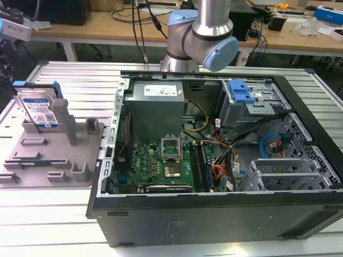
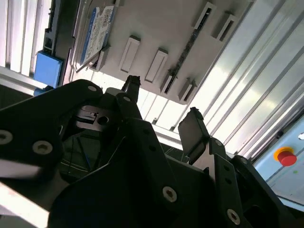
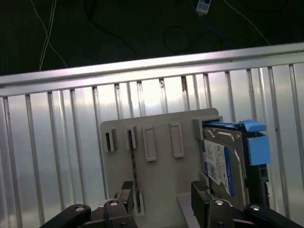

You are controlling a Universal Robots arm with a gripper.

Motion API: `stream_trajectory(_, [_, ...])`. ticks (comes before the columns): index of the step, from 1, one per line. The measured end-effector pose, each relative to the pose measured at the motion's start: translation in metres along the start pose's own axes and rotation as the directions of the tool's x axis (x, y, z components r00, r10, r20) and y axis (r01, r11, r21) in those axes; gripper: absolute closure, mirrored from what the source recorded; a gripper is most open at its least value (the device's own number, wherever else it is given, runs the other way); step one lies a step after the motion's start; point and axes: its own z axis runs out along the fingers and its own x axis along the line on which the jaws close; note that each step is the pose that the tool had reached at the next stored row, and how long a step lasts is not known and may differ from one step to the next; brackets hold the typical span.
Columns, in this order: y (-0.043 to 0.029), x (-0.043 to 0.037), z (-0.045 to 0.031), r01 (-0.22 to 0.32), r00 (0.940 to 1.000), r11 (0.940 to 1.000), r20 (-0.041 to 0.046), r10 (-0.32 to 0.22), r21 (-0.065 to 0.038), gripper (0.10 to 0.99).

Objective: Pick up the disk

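Exterior view: disk [image 1: 38, 110] stands on edge at the far corner of the holder [image 1: 53, 160], on the exterior view's left, label facing out.
First wrist view: disk [image 3: 223, 164] sits at the holder's edge, with a blue rail [image 3: 257, 147] along its side.
Jaws: wide apart and empty, well clear of the disk.
Bench [image 1: 69, 80]: ribbed aluminium, bright with glare.
Case [image 1: 214, 160]: open computer, just beside the holder.
Room: wooden desks [image 1: 107, 27] with cables, behind the arm [image 1: 206, 32].

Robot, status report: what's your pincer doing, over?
Pincer open, empty, clear of disk. Disk standing in grey holder, untouched. Post beside it.
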Motion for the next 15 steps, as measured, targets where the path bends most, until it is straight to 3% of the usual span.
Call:
stream_trajectory(11, [0.0000,-0.0001,0.0001,0.009,1.0000,1.0000,-0.0002,-0.009,0.000,0.486])
stream_trajectory(13, [0.0006,-0.0036,0.0002,0.009,1.0000,1.0000,-0.0004,-0.009,0.001,0.486])
stream_trajectory(15, [0.0027,-0.0124,0.0001,0.009,1.0000,1.0000,-0.0018,-0.009,0.001,0.486])
